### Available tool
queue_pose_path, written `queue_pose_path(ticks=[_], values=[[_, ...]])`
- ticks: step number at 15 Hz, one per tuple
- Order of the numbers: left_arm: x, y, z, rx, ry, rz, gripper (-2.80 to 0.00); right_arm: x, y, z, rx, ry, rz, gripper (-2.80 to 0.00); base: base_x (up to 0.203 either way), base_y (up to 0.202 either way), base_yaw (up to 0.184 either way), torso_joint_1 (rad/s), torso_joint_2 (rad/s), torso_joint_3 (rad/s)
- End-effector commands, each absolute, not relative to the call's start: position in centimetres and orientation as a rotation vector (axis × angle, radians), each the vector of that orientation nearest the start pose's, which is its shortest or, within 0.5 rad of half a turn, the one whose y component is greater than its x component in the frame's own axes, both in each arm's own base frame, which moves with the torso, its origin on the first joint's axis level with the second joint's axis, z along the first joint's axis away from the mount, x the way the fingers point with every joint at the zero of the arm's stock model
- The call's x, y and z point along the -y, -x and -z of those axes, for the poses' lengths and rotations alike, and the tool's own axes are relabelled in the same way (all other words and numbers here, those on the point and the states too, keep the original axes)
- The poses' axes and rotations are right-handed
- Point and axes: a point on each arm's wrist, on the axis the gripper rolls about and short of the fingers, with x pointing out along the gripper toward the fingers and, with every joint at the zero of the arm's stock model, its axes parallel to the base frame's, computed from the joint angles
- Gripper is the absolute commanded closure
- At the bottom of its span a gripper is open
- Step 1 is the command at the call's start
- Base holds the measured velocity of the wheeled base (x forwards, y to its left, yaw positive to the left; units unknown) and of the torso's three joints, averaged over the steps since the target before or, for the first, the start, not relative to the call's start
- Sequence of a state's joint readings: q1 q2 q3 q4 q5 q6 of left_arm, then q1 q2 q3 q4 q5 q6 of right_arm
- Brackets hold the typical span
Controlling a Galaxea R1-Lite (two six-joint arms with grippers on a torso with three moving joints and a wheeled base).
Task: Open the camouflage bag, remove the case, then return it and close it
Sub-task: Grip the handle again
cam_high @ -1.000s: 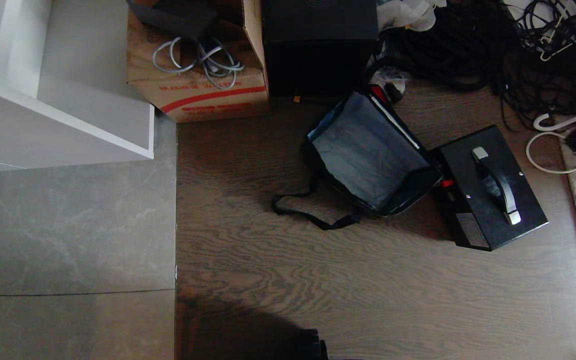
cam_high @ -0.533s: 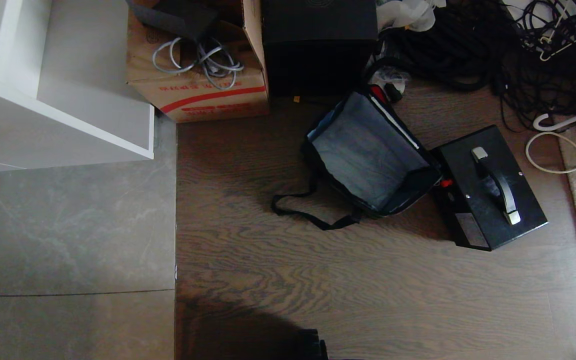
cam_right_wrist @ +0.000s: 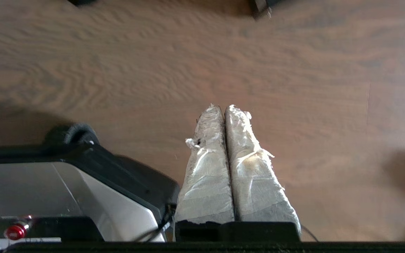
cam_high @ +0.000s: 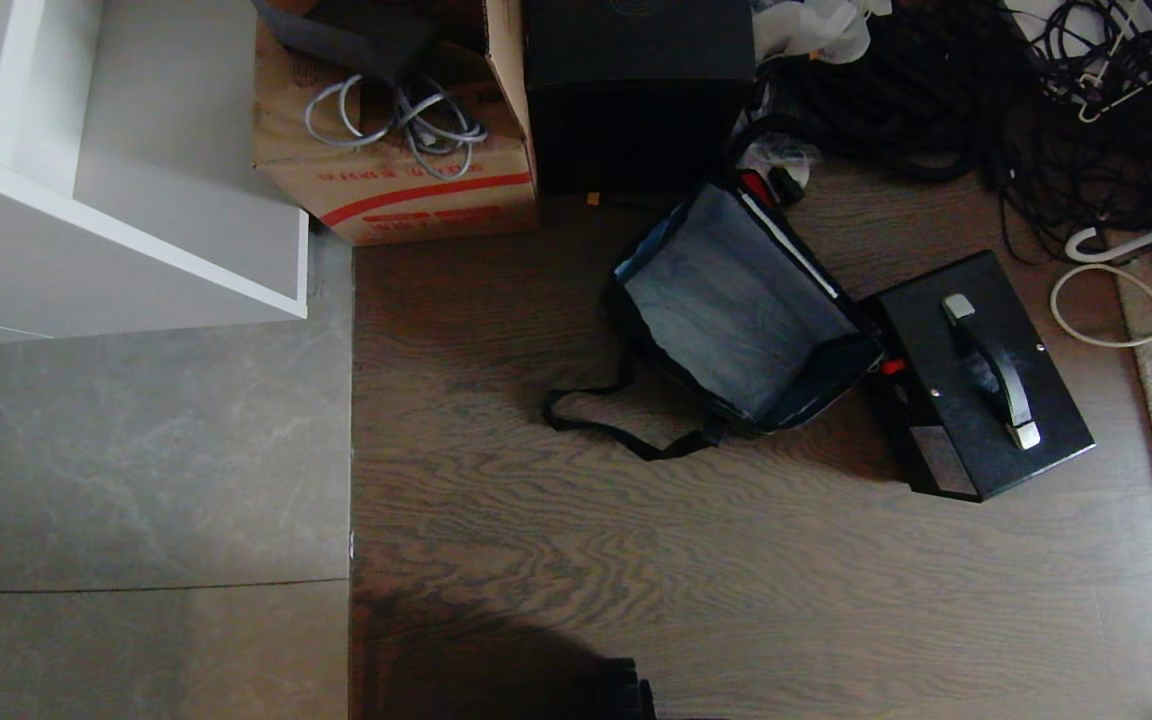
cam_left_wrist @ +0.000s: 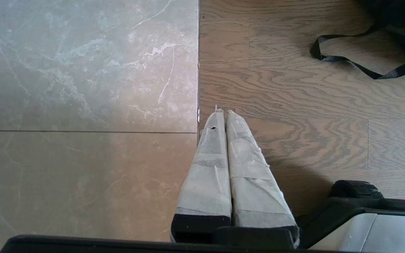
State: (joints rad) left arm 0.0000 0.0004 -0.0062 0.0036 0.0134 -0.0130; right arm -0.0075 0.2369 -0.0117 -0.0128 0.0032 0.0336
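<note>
Wood-grain floor [cam_high: 736, 600] fills the near ground of the head view, meeting grey marble tile [cam_high: 136, 450] along a straight seam on the robot's left. Neither arm shows in that view. Each wrist camera looks down its own fingers at bare floor: the left gripper [cam_left_wrist: 222, 112] hangs over the seam between tile and wood with its 2 tape-wrapped fingers pressed together, nothing between them, and the right gripper [cam_right_wrist: 221, 106] hangs over the wood, its 2 wrapped fingers likewise pressed flat against each other and empty. Part of the robot's base [cam_right_wrist: 65, 189] — grey panel, black edge — sits beside the right gripper.

Farther out, the camouflage bag [cam_high: 741, 305] lies on the wood with its top open, pale lining showing inside and nothing visible in it. Its black shoulder strap [cam_high: 616, 425] trails in a loop on the floor toward the robot; the left wrist view catches that loop too. The case [cam_high: 981, 375] rests on the floor just beside the bag on the robot's right, outside it, handle up, its red knob at the edge nearest the bag.

Beyond the bag stand a taller black box [cam_high: 636, 90] and, to its left, a cardboard box [cam_high: 396, 190] with grey cables on top. Black cables [cam_high: 936, 100] tangle at the far right, and a white shelf unit [cam_high: 116, 240] fills the far left.
</note>
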Motion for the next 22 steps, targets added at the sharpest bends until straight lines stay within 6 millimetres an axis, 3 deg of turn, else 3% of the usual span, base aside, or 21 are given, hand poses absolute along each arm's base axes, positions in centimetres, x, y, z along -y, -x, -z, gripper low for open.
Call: queue_pose_path(ticks=[1, 5, 22], values=[[-0.03, 2.33, -7.69, 0.003, 0.014, -0.014, 0.00, -0.01, 1.31, -7.88, -0.115, -0.030, -0.006, 0.00, 0.000, 0.000, 0.000, 0.000, 0.00, 0.000], [-0.03, 2.33, -7.69, 0.003, 0.014, -0.014, 0.00, -0.01, 2.21, -7.60, -0.001, -0.029, -0.009, 0.00, 0.000, 0.000, 0.000, 0.000, 0.00, 0.000], [-0.03, 2.33, -7.68, 0.003, 0.014, -0.013, 0.00, -0.01, 2.26, -7.59, 0.004, -0.044, -0.009, 0.00, 0.000, 0.000, 0.000, 0.000, 0.00, 0.000]])
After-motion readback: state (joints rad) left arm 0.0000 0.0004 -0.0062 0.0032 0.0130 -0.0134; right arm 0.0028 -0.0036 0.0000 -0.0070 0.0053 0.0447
